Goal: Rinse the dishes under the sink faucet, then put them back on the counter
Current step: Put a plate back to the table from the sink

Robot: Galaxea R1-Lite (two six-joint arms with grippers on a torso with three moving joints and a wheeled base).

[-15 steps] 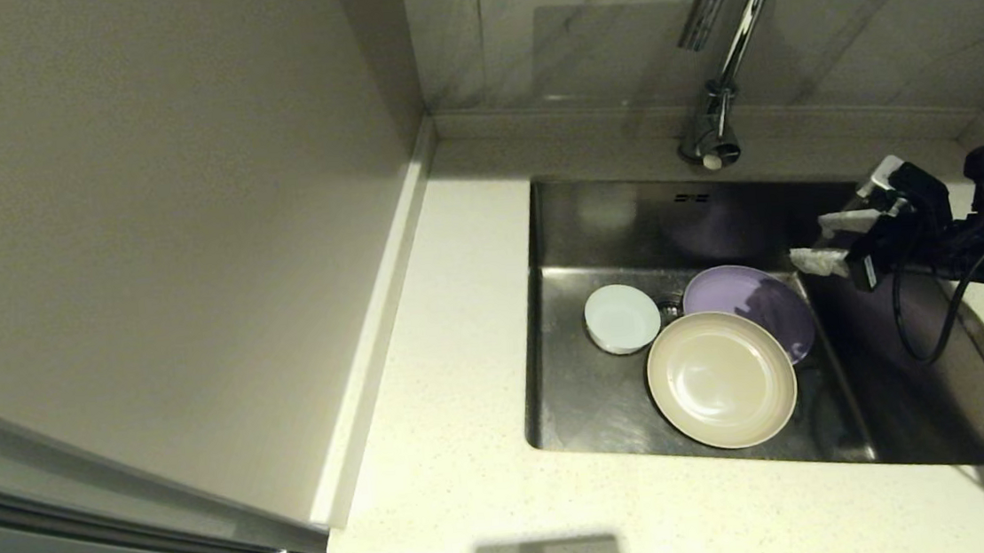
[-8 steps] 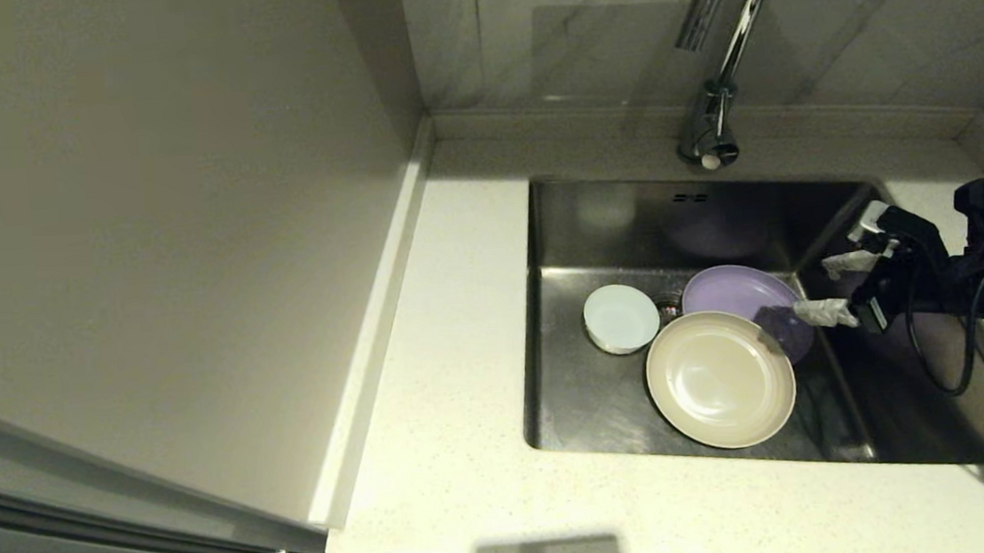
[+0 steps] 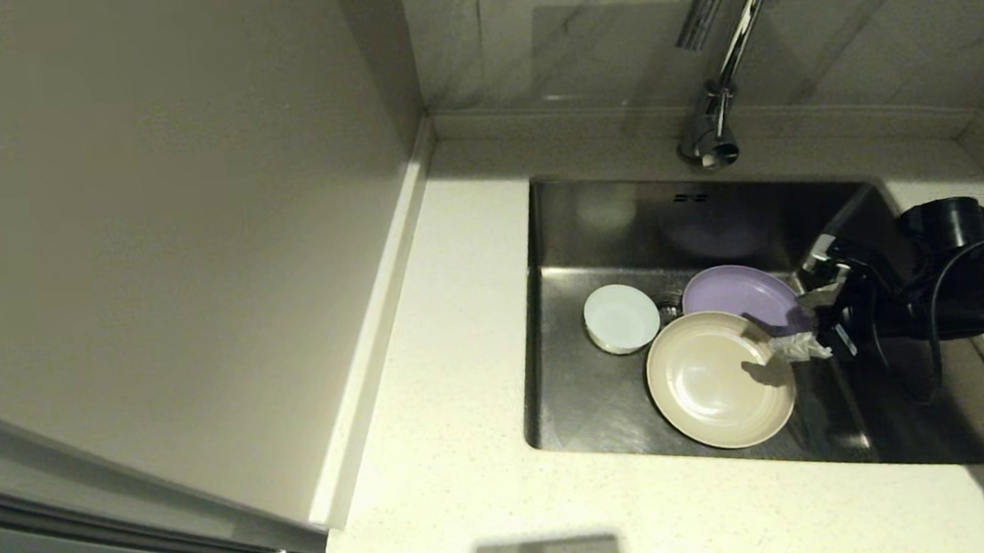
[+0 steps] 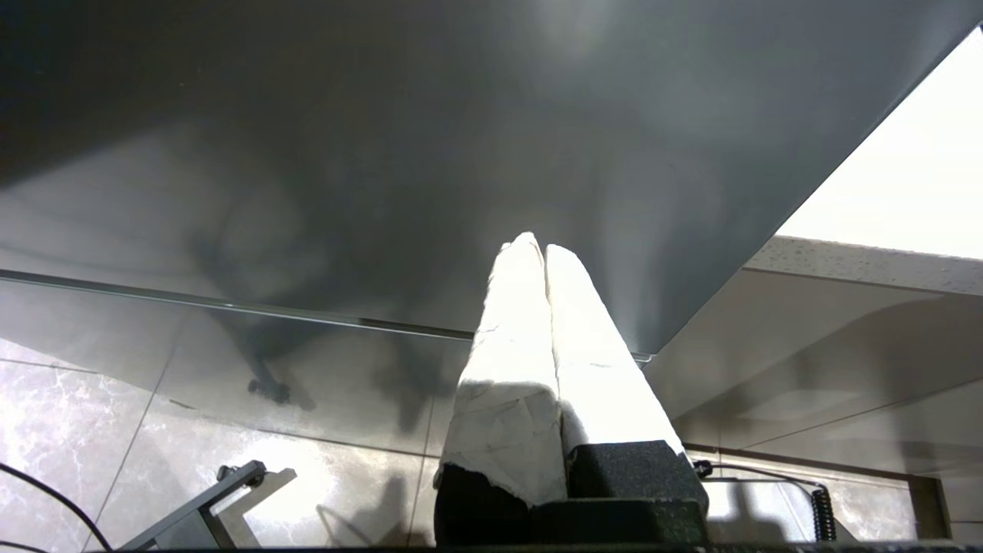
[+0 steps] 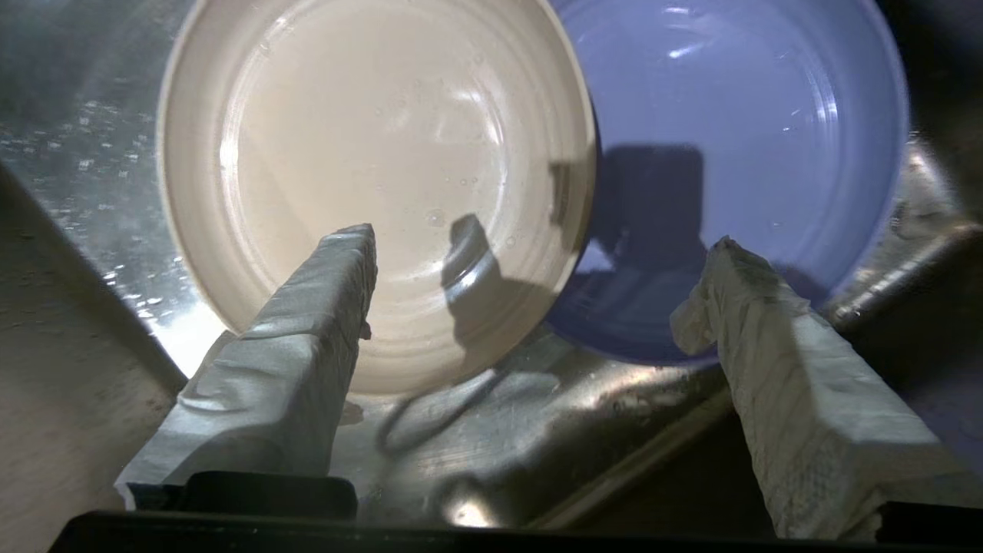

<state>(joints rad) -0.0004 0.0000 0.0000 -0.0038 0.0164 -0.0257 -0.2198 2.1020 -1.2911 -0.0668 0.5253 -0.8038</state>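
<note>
Steel sink (image 3: pixel 610 409) holds a beige plate (image 3: pixel 715 382) partly covering the lavender plate (image 3: pixel 747 294); right pincer (image 3: pixel 803 320) gapes wide, empty.

Cream plate (image 3: pixel 719 379), lavender plate (image 3: pixel 748 298), white bowl (image 3: pixel 621 318), steel-grey sink (image 3: pixel 595 232), speckled off-white counter (image 3: pixel 460 422).

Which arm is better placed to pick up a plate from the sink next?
Right. The right gripper is open, low inside the sink, at the edges of the beige plate and purple plate. The left gripper is shut, away from the basin.
</note>
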